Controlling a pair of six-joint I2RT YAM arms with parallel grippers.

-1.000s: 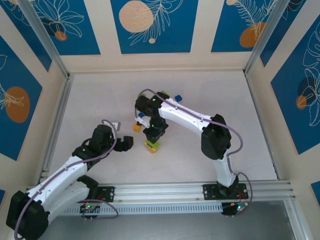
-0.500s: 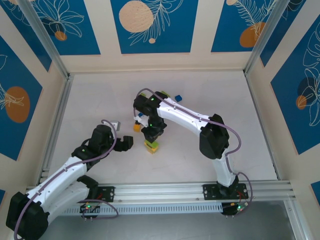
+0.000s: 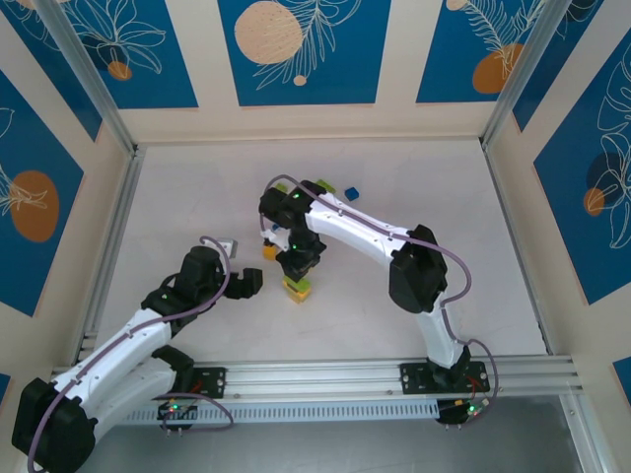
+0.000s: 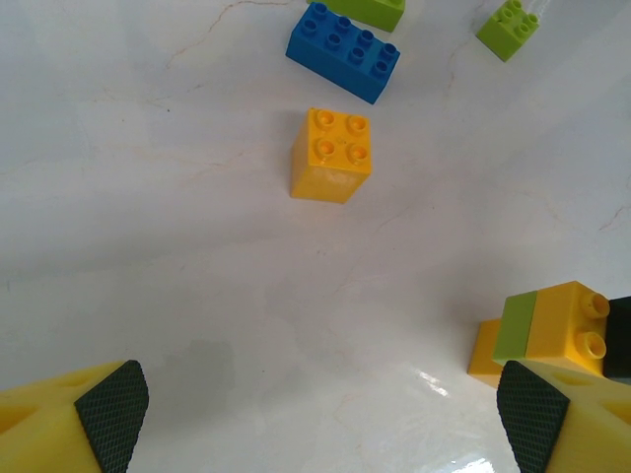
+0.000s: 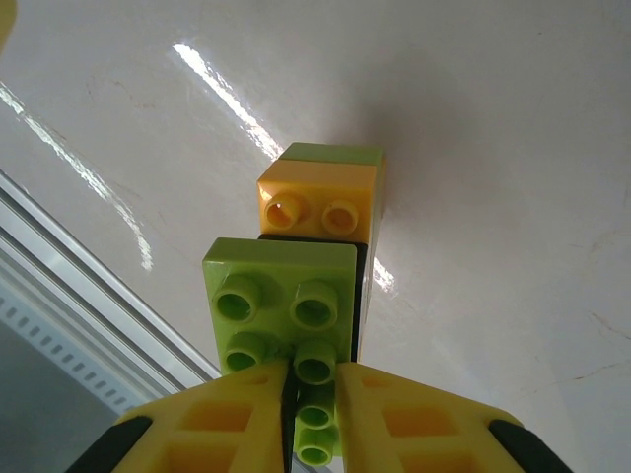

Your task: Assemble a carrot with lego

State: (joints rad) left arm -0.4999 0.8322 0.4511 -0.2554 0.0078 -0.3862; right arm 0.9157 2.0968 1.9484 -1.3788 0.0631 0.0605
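Observation:
In the right wrist view my right gripper (image 5: 314, 419) is shut on the studs of a lime green lego brick (image 5: 281, 296). That brick lies over a black brick (image 5: 362, 296) of a small stack. An orange brick (image 5: 320, 197) with a lime piece behind it belongs to the same stack (image 3: 297, 288). From above, the right gripper (image 3: 299, 264) hangs right over the stack. My left gripper (image 3: 246, 284) is open, with nothing between its pads (image 4: 113, 412), just left of the stack (image 4: 547, 330). A loose orange brick (image 4: 331, 155) stands ahead of it.
A blue brick (image 4: 344, 51) and two lime bricks (image 4: 370, 10) (image 4: 509, 28) lie beyond the loose orange one. Another blue brick (image 3: 351, 191) sits farther back. Metal rails (image 3: 325, 379) run along the near edge, and walls close in the white table (image 3: 424, 197).
The right arm's wrist has shifted slightly left over the stack. The left arm has not moved.

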